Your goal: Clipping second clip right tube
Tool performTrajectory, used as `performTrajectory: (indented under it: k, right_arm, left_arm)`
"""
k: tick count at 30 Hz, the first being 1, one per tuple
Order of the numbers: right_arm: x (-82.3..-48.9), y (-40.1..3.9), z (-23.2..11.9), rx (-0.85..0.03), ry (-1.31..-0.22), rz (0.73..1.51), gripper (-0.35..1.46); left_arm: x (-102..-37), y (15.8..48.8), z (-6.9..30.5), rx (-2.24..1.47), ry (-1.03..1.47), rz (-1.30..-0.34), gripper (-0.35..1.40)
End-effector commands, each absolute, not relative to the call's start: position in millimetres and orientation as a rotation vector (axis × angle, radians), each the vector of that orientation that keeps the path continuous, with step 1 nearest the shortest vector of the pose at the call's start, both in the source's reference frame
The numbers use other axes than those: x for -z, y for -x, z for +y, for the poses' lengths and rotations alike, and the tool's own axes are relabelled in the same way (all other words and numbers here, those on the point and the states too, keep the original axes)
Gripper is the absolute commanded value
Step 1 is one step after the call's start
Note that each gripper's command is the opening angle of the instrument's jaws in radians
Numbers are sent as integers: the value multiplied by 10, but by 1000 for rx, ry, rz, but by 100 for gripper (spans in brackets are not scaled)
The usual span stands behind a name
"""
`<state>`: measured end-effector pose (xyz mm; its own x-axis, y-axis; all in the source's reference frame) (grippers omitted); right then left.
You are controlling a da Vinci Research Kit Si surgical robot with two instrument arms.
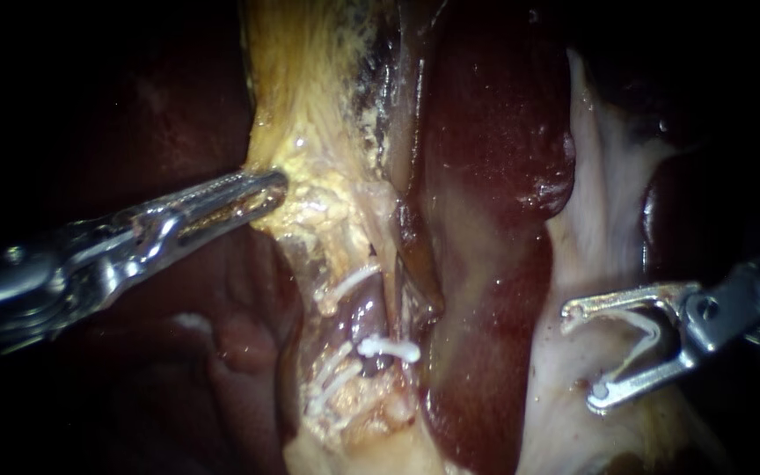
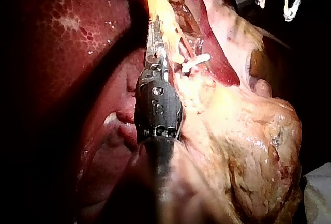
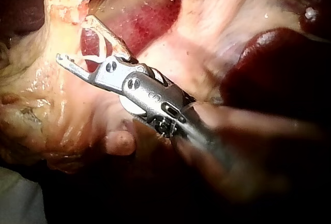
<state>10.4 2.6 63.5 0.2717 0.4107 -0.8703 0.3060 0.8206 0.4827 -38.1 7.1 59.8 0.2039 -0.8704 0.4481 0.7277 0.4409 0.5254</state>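
Endoscope view, so: left instrument (image 1: 270, 186) at centre left looks clamped on the yellow tissue (image 1: 310, 145), right instrument (image 1: 582, 359) at lower right holds a spread white clip (image 1: 648, 330) in wide jaws, well apart from the right tube (image 1: 364, 318) mid-frame, which wears a seated clip (image 1: 389, 349).

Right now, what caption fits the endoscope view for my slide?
Right tool holds a white clip in wide jaws, apart from the clipped tube; left tool meets yellow tissue.
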Motion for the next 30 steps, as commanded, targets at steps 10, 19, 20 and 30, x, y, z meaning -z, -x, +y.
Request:
performTrajectory:
  k: [10, 19, 20, 30]
  right_arm:
    - [-641, -145, 25, -204, -726, 1292, 58]
    - [-673, -223, 35, -368, -759, 1266, 56]
    - [-679, -229, 36, -385, -766, 1261, 56]
    - [-763, -276, 20, -552, -855, 1169, 54]
  left_arm:
    - [-563, 355, 92, 1140, -211, -776, -35]
    - [-532, 341, 102, 1163, -189, -799, -35]
    - [-530, 340, 102, 1163, -189, -798, -35]
    - [-512, 338, 99, 1172, -185, -802, -35]
